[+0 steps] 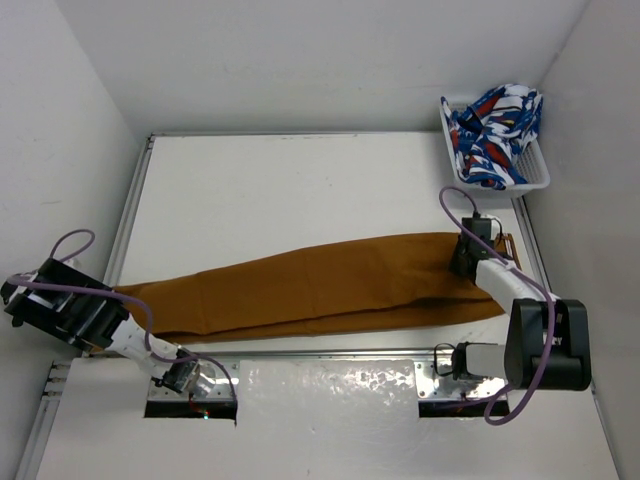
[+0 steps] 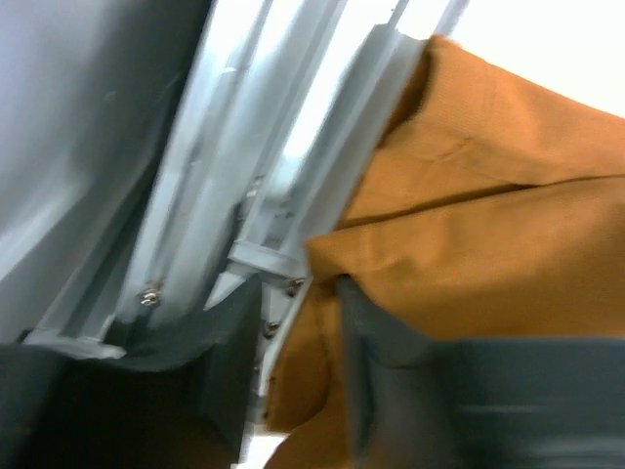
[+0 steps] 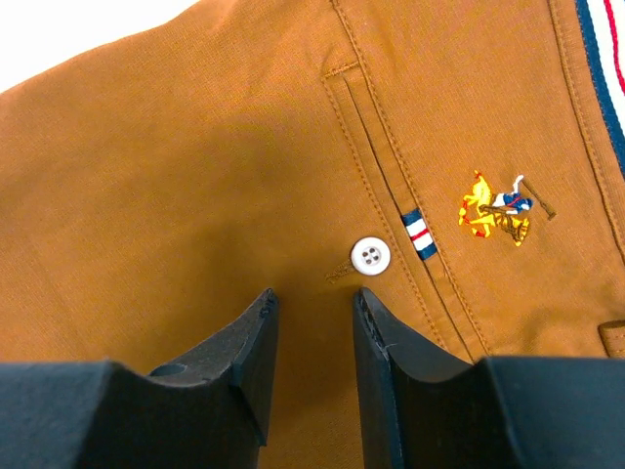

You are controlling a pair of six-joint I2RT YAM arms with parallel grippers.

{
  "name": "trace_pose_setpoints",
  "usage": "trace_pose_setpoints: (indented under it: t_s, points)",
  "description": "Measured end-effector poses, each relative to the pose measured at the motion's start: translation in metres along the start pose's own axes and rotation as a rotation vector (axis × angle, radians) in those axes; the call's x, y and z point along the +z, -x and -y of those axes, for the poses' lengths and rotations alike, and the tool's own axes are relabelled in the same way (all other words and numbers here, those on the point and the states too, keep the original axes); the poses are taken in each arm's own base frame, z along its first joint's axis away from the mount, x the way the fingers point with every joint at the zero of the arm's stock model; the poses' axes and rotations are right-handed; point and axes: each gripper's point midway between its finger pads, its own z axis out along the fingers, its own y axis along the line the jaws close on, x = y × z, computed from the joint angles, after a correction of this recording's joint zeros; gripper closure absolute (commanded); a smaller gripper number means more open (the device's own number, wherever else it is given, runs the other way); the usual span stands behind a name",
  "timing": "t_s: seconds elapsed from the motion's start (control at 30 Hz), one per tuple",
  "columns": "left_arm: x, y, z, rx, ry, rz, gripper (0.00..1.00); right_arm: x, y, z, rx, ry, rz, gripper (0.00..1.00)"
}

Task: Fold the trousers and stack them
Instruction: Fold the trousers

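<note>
The mustard-brown trousers (image 1: 330,285) lie stretched across the table, cuffs at the left and waistband at the right. My right gripper (image 1: 466,260) hovers over the waistband end. In the right wrist view its fingers (image 3: 249,342) stand a little apart above flat cloth, with the gripper (image 3: 313,293) just below a white button (image 3: 370,256), a back pocket and an embroidered logo (image 3: 498,207). My left gripper (image 2: 299,285) is at the cuff end by the table's left rail (image 2: 293,156). Its fingers (image 2: 376,362) are apart with trouser cloth (image 2: 488,244) between them; the view is blurred.
A white basket (image 1: 541,182) with blue-white-red patterned clothes (image 1: 495,125) stands at the back right corner. The left arm's dark body (image 1: 60,300) overhangs the table's left edge. Metal rails frame the table. White walls close in on both sides.
</note>
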Motion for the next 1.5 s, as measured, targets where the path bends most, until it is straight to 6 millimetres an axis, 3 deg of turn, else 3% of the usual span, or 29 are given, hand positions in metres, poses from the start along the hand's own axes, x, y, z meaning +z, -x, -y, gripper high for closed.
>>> trace_pose_setpoints:
  t_s: [0.07,0.1,0.17,0.37,0.7,0.93,1.2,1.33,1.4,1.5]
  points:
    - [0.001,0.000,0.004,-0.012,-0.020,0.006,0.80,0.001,-0.002,0.000,-0.002,-0.003,-0.006,0.67]
    - [0.002,0.000,0.006,-0.015,-0.029,0.008,0.91,0.001,-0.002,0.001,-0.003,-0.005,-0.008,0.67]
    - [0.002,0.000,0.011,-0.024,-0.050,0.013,1.00,0.002,-0.004,0.002,-0.005,-0.011,-0.014,0.68]
    - [0.002,0.005,0.014,-0.015,-0.063,0.041,1.00,0.005,-0.006,0.006,-0.009,-0.036,-0.021,0.68]
    - [-0.013,0.041,0.004,0.061,-0.024,0.179,1.00,0.006,-0.008,0.007,-0.015,-0.046,-0.030,0.69]
    - [-0.015,0.047,0.006,0.075,-0.032,0.205,1.00,0.006,-0.008,0.009,-0.025,-0.055,-0.027,0.69]
    - [-0.013,0.070,0.013,0.112,-0.050,0.280,1.00,0.008,-0.009,0.010,-0.027,-0.062,-0.035,0.68]
    - [-0.013,0.079,0.014,0.155,-0.043,0.282,0.60,0.009,-0.006,0.013,-0.045,-0.088,-0.050,0.59]
    - [-0.016,0.082,0.012,0.166,-0.031,0.282,0.54,0.008,-0.002,0.016,-0.065,-0.109,-0.059,0.52]
    - [-0.023,0.085,0.012,0.170,-0.028,0.278,0.54,0.003,0.014,0.020,-0.096,-0.131,-0.038,0.48]
